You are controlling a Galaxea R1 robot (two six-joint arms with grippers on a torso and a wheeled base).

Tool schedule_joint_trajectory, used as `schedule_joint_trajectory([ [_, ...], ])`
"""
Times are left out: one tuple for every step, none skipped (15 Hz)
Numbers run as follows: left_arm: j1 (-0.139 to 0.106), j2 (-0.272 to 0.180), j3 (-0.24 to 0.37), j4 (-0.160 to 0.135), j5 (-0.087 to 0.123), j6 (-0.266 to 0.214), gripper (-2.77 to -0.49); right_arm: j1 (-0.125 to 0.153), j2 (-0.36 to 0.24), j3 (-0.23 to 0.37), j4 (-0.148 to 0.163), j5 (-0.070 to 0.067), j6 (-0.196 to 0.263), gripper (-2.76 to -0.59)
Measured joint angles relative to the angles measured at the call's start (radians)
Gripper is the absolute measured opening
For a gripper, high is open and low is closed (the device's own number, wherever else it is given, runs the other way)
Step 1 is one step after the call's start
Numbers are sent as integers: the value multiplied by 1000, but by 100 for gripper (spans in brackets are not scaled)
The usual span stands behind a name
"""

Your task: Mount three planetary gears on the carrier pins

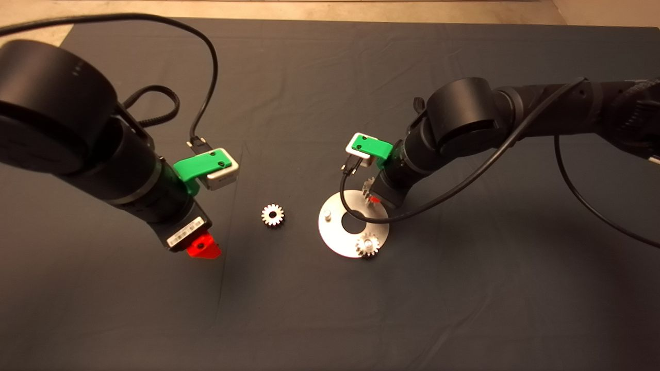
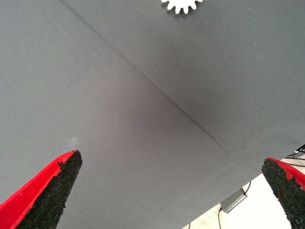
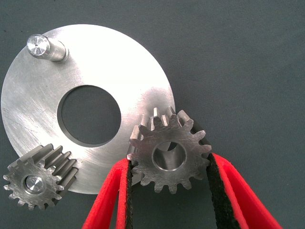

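A: Holding a gear [image 3: 168,157] between its two pads, the right gripper [image 1: 375,199] hangs over the far-right rim of the disc [image 3: 100,62]. What decides the coming move is how the bore sits against the pin under it. In the right wrist view a bit of metal shows through the bore, off to one side; whether that is the pin itself cannot be told. The bore axis looks close to upright, as a pin's would be.

B: And the left gripper [image 1: 204,251]?

A: Fingers spread wide, nothing between them, hovering over bare mat [image 1: 289,309] well left of the disc. It is the nearer arm to the loose gear [image 1: 273,215], which lies flat between that gripper and the disc (only its teeth peek into the left wrist view).

B: The count?

A: Three gears: one seated on the near pin [image 1: 368,245], one held, one loose on the mat. Three pins are likely, though only two show: the bare pin [image 3: 44,47] on the disc's left side and the one inside the seated gear. One disc. By that reckoning, one of three is installed.
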Motion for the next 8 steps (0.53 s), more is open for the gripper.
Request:
schedule_joint_trajectory([
  [0,0,0,0,0,0,-49,0,0,0,0,0,0,-249],
  [0,0,0,0,0,0,-49,0,0,0,0,0,0,-249],
  [0,0,0,0,0,0,-49,0,0,0,0,0,0,-249],
  [-3,0,0,0,0,0,-49,0,0,0,0,0,0,-249],
  [-5,0,0,0,0,0,-49,0,0,0,0,0,0,-249],
  [-5,0,0,0,0,0,-49,0,0,0,-1,0,0,-249],
  [-5,0,0,0,0,0,-49,0,0,0,-3,0,0,-249],
  [-5,0,0,0,0,0,-49,0,0,0,-3,0,0,-249],
])
